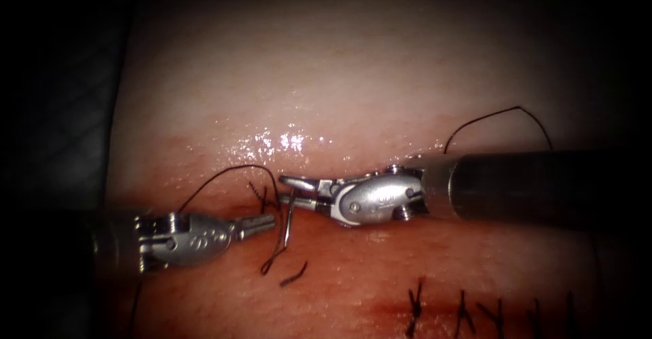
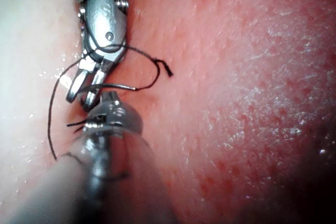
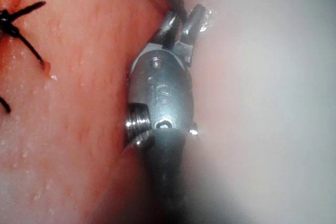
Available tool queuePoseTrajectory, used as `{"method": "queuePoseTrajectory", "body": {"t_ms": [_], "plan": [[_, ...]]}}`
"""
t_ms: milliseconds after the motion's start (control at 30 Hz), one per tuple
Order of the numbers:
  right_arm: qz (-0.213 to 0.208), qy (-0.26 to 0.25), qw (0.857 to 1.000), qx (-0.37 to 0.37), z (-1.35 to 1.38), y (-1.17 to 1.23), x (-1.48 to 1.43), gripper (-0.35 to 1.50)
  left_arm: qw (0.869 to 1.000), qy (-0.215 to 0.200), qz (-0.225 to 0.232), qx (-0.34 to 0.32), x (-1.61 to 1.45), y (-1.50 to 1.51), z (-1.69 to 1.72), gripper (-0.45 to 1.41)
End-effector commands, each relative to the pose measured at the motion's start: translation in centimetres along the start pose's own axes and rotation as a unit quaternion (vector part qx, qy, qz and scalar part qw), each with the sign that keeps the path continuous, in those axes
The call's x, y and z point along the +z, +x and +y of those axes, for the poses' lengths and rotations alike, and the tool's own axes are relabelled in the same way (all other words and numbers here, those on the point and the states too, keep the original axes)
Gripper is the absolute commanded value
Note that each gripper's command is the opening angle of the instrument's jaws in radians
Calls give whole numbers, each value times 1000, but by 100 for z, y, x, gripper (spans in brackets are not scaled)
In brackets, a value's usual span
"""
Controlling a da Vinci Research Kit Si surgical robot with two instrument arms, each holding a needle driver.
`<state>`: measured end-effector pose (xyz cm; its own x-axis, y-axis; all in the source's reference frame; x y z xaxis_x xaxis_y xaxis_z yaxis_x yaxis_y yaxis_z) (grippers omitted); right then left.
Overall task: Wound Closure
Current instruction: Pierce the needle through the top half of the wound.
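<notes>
- My right tool [image 1: 293,188] has its jaws parted around the needle [image 1: 290,218].
- My left tool [image 1: 261,225], at its seven o'clock, has its jaws closed, empty.
- The right wrist view adds tied stitches [image 3: 16,27].

Both tools are polished silver metal with rounded wrist housings, visible screws, stamped markings, and dark cylindrical shafts: left claw [image 1: 261,223], right claw [image 1: 299,193].

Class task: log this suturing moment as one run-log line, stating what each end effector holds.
left end effector: shut, holding nothing seen | right end effector: open astride needle | thread: looping over tissue
</notes>
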<state>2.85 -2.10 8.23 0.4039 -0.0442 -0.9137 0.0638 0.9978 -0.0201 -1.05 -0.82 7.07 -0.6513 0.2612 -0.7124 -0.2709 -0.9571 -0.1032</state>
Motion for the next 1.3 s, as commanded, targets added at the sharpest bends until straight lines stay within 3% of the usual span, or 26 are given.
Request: {"method": "queuePoseTrajectory", "body": {"t_ms": [33, 267, 567, 900, 1300], "plan": [[-7, 2, 999, 38, 5, -12, 6, -35, 1000, 0, 1, 0, 8, -1, 1, -45], [-21, 25, 994, 104, -2, -30, 7, -35, 1000, -1, 1, 0, 9, 0, 1, -45], [-2, 45, 978, 205, -12, -49, 9, -35, 1000, -1, 2, -1, 9, 2, 2, -45], [-8, 62, 976, 209, -31, -55, 13, -35, 1000, 0, 3, -1, 8, 2, 2, -45], [-44, 88, 968, 229, -45, -65, 13, -35, 1000, 0, 4, -2, 7, 1, 1, -45]]}}
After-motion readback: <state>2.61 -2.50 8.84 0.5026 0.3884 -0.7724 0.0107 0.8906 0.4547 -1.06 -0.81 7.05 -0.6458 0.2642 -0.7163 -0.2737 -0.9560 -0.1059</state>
